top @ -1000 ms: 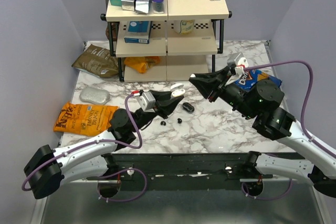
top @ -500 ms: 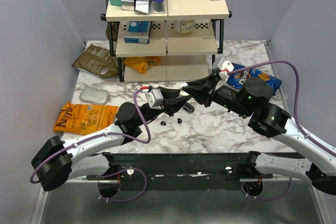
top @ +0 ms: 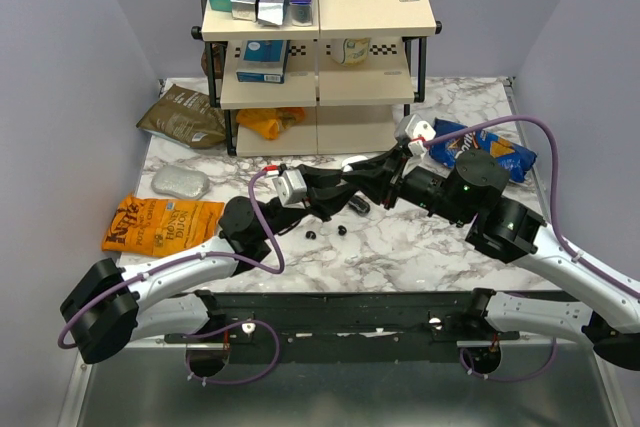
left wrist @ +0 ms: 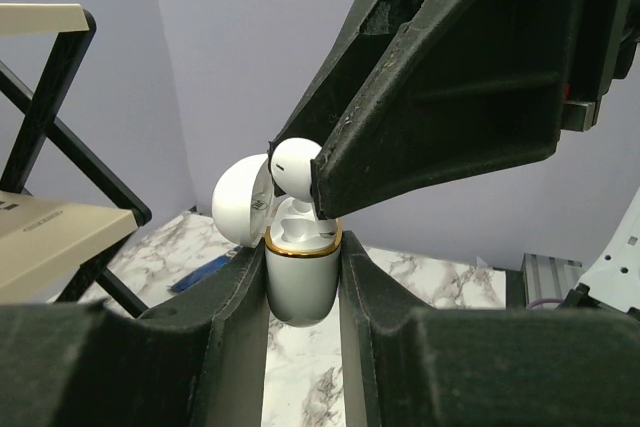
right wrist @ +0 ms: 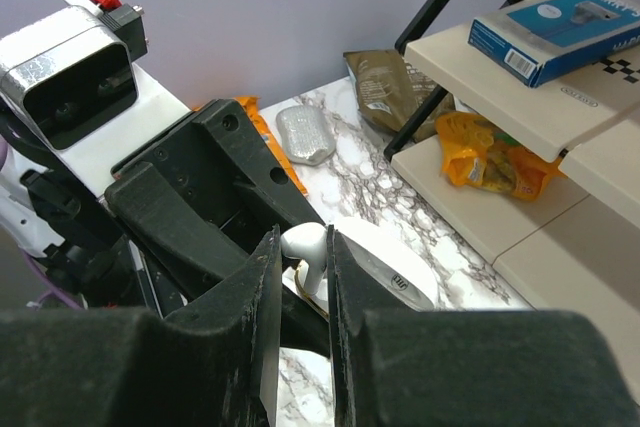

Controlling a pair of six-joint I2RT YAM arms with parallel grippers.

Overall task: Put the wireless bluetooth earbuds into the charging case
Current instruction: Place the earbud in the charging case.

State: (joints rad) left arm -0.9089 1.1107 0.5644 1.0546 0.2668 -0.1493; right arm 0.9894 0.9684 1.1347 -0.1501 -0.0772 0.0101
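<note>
Marble table (top: pixel 420 257), shelf (top: pixel 320 47) behind. Open case (left wrist: pixel 302 292) clamped in left gripper (left wrist: pixel 303 252); earbud (left wrist: pixel 293 162) pinched in right gripper (right wrist: pixel 302 257) just above it. Misaligned entry could jam, slip.

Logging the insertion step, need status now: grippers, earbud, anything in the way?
Left gripper shut on charging case, lid open. Right gripper shut on white earbud, at case mouth, head above rim. No blocker seen.

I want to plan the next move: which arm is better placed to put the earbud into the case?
Right: the right gripper pinches the white earbud just above the open case, which the left gripper holds upright.
</note>
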